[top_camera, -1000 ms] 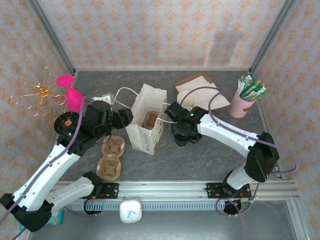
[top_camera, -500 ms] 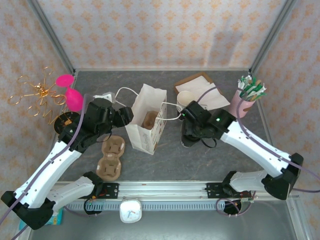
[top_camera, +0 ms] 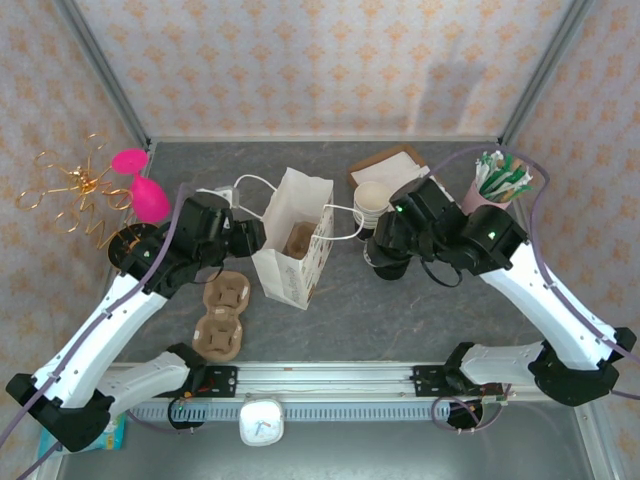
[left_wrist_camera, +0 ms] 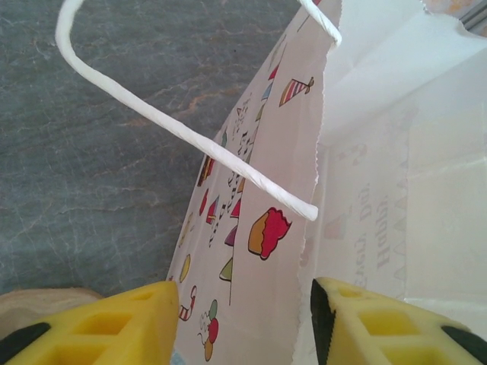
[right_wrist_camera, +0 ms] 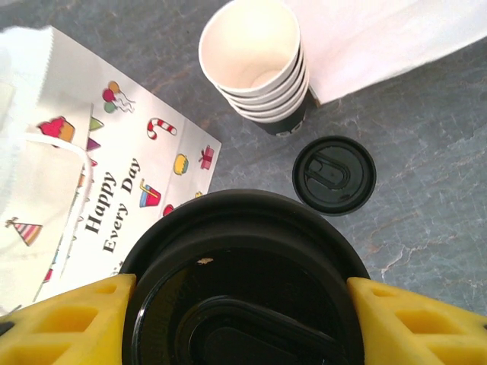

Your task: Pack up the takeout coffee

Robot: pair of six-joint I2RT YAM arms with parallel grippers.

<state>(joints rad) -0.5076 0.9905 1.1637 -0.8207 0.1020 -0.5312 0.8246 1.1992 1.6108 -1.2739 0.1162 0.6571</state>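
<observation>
R claw [right_wrist_camera: 242, 323] clamped on takeout coffee [top_camera: 384, 266], just right of paper bag [top_camera: 288, 262]. Cup body's hidden under its glossy round black plastic lid [right_wrist_camera: 236, 243]. L claw [left_wrist_camera: 245, 319] apart, straddling bag's thin printed wall; I can't tell contact.

— What sits between the yellow fingers [right_wrist_camera: 72, 319]?
— The coffee [right_wrist_camera: 243, 251], seen from above. The right end effector [right_wrist_camera: 242, 323] clasps its black top on both sides.
— And beyond it?
— A printed bag [right_wrist_camera: 114, 182] at left, stacked cups [right_wrist_camera: 255, 65] above, a loose lid [right_wrist_camera: 335, 175] flat on the grey worktop [right_wrist_camera: 434, 213] beside them, and white paper [right_wrist_camera: 380, 38] top right.
</observation>
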